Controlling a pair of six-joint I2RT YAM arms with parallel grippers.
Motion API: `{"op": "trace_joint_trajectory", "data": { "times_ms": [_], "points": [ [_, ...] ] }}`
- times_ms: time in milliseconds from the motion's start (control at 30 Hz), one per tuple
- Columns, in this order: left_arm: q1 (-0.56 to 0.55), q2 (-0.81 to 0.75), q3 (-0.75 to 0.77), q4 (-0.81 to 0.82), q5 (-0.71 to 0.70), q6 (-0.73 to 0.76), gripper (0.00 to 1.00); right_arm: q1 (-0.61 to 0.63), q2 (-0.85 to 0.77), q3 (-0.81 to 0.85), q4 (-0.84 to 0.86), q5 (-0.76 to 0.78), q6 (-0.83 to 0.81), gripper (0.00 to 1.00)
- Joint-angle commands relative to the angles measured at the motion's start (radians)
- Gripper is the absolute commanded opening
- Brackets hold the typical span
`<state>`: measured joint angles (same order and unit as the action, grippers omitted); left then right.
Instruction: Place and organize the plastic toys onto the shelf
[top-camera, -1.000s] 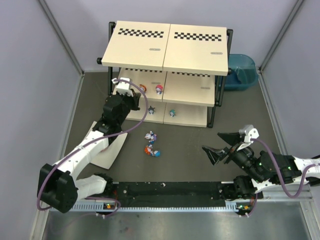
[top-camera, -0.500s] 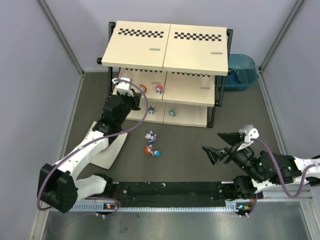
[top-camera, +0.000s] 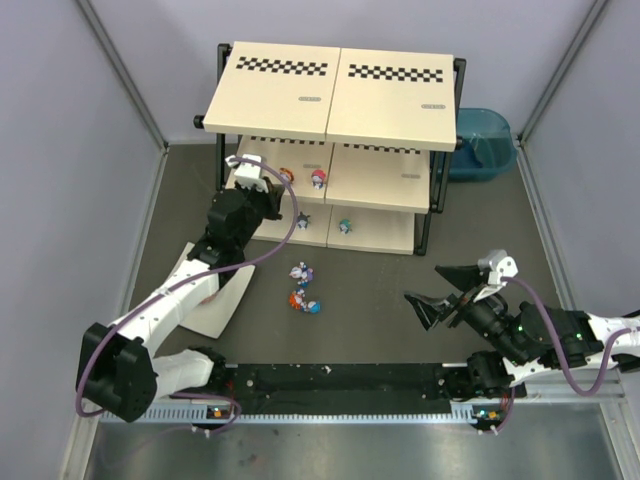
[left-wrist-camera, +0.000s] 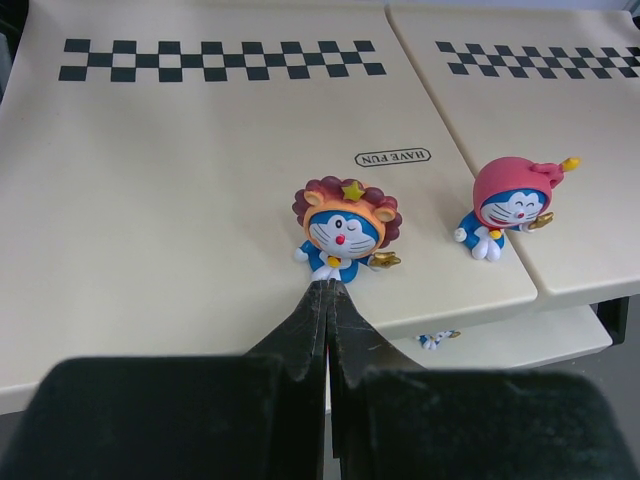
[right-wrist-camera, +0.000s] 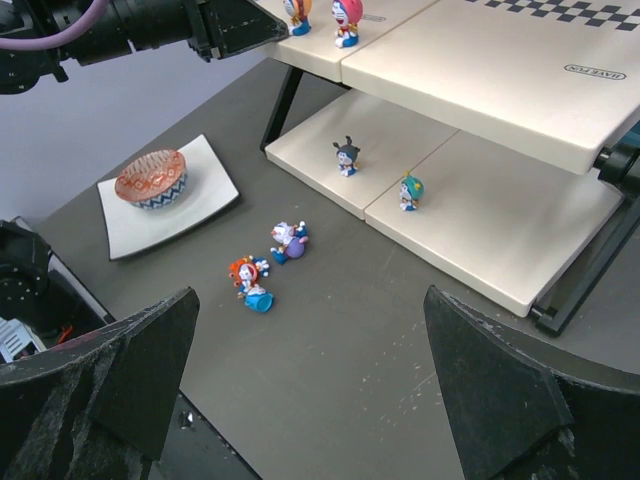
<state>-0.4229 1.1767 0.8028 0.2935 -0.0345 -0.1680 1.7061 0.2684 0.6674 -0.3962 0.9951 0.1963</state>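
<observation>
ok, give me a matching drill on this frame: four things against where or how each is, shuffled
Things
1. lion toy
2. teal toy
3. orange toy
4. right gripper

States
A. open, holding nothing
B. lying on the table
C. standing on the bottom tier
D. standing on the middle tier, at the tips of the shut left gripper

Pairs: 1-D, 2-C, 3-B, 4-A
</observation>
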Motion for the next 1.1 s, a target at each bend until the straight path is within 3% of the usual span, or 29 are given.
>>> {"op": "trace_joint_trajectory", "data": {
  "times_ms": [0, 1067],
  "points": [
    [0.006, 0.008, 0.006, 0.053, 0.027, -0.011, 0.00, 0.009, -0.014, -0.003, -0.001, 0.014, 0.012, 0.96],
    [0.006, 0.031, 0.015, 0.065, 0.105, -0.019, 0.00, 0.009, -0.014, -0.003, -0.001, 0.017, 0.012, 0.96]
  ]
}}
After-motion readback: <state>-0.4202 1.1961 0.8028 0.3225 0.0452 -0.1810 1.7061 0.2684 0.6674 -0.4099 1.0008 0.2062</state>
